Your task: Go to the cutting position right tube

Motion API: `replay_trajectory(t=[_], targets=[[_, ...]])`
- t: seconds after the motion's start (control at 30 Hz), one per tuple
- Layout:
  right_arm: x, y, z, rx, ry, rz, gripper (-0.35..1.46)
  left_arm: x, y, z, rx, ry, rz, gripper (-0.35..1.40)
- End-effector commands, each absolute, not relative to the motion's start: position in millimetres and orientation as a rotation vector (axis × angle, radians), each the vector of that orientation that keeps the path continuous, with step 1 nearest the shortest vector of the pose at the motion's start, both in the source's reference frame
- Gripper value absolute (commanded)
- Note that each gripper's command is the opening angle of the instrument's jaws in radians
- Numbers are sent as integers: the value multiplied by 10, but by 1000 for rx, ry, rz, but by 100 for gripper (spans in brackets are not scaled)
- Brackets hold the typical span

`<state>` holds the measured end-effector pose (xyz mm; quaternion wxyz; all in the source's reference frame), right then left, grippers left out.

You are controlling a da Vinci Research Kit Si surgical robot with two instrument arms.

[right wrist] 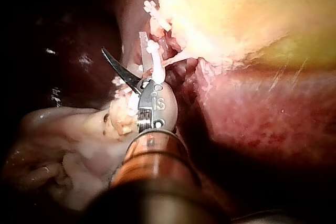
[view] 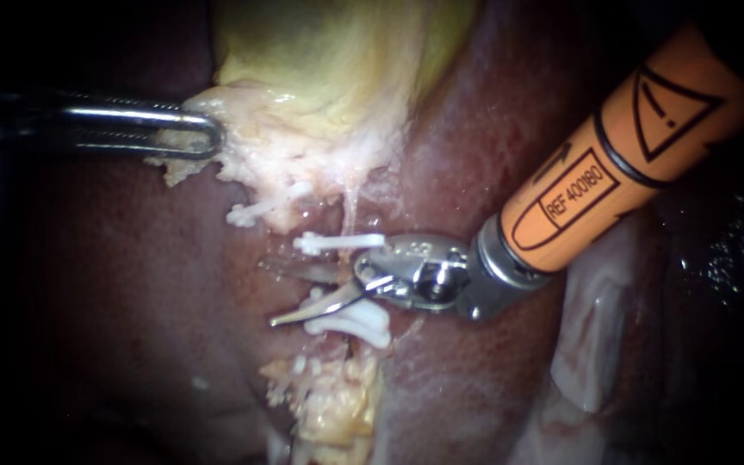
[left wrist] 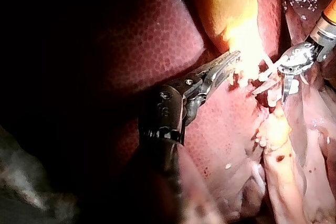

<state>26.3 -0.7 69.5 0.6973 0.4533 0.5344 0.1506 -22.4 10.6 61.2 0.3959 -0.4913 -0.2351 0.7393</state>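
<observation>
Now right instrument (view: 303, 291) blades apart near clips (view: 342, 243); left instrument (view: 211, 133) grips gallbladder (view: 320, 52).

The right instrument (right wrist: 131, 69) came up on a coppery shaft, one dark curved blade spread out to the side, hard by the white clips (right wrist: 153, 59). Ahead of it lay the yellow gallbladder (right wrist: 241, 14), with red liver (right wrist: 252, 108) beneath. Pale tissue (right wrist: 63, 145) lay beside the shaft.
</observation>
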Motion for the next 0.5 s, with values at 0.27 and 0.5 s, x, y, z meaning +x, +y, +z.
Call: replay_trajectory(t=[0.27,0.5], targets=[[256,-10,685,1018,1184,355,128,-223,106,612,-1246,-597,1874,-35],[256,-10,685,1015,1184,357,128,-224,106,612,-1246,-596,1874,-35]])
